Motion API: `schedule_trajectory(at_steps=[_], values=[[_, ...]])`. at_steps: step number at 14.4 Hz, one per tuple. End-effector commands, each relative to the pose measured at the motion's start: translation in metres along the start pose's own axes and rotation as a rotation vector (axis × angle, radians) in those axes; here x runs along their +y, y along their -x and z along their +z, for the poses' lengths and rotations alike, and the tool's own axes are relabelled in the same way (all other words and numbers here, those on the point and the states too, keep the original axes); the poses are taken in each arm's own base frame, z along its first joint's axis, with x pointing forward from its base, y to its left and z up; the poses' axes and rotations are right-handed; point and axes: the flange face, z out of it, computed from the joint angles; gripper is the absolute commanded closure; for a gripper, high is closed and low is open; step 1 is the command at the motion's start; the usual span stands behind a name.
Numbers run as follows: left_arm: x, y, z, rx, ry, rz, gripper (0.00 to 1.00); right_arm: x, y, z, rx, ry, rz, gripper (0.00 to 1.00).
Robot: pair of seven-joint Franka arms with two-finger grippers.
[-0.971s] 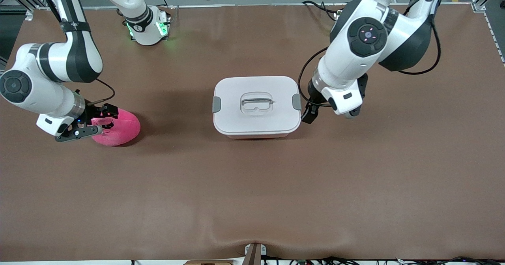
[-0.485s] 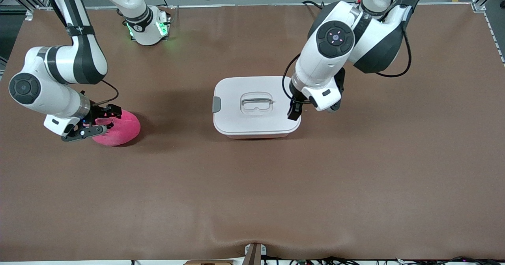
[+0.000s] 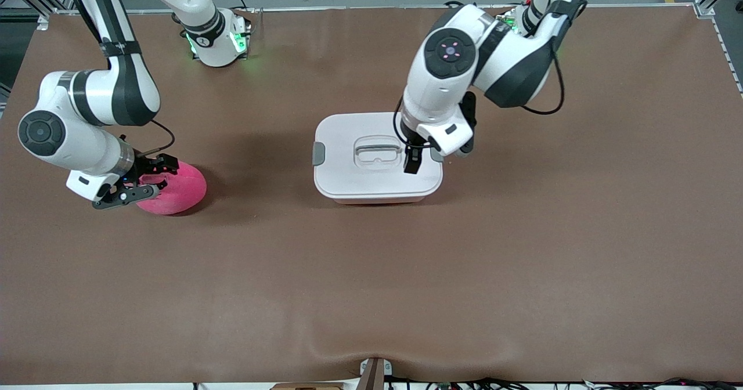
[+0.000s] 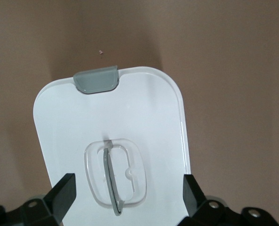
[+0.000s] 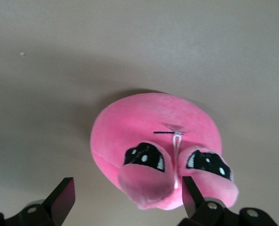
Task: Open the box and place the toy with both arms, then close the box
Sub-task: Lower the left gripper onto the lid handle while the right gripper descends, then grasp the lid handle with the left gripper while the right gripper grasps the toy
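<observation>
Your left gripper (image 3: 413, 162) hovers, jaws spread, over the lidded box (image 3: 377, 155), frame centre. Your right gripper (image 3: 141, 180), also empty, hovers above the plush toy (image 3: 174, 188) at frame left. Nothing is done yet.

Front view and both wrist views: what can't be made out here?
- Translucent pink plastic box: contents hidden under its white lid in the front and left wrist views.
- Second grey clip: partly covered by the left arm in the front view, out of frame in the left wrist view.
- Left gripper, right gripper: all but the fingers cut off by the wrist views' edges.
- Round pink plush toy: eyes hidden in the front view.
</observation>
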Motion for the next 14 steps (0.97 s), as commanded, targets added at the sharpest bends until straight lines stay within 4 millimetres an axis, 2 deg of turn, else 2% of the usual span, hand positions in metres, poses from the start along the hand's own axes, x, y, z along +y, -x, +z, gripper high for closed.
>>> schedule_trajectory(at_steps=[1,4,7,11,14], values=[[-0.005,0.023,0.017,0.031,0.025,-0.026,0.00,0.010,0.005,0.000,-0.004,0.020,-0.006,0.00],[-0.012,0.038,0.033,0.039,0.027,-0.070,0.00,0.008,0.004,0.003,-0.011,0.019,-0.008,0.00],[-0.015,0.041,0.043,0.045,0.018,-0.073,0.00,0.001,0.002,0.001,-0.013,0.019,-0.017,0.00],[-0.028,0.052,0.067,0.036,0.030,-0.089,0.00,0.000,0.000,0.009,-0.023,0.017,-0.020,0.00],[-0.033,0.057,0.075,0.036,0.043,-0.095,0.00,-0.005,-0.002,0.012,-0.029,0.018,-0.028,0.00]])
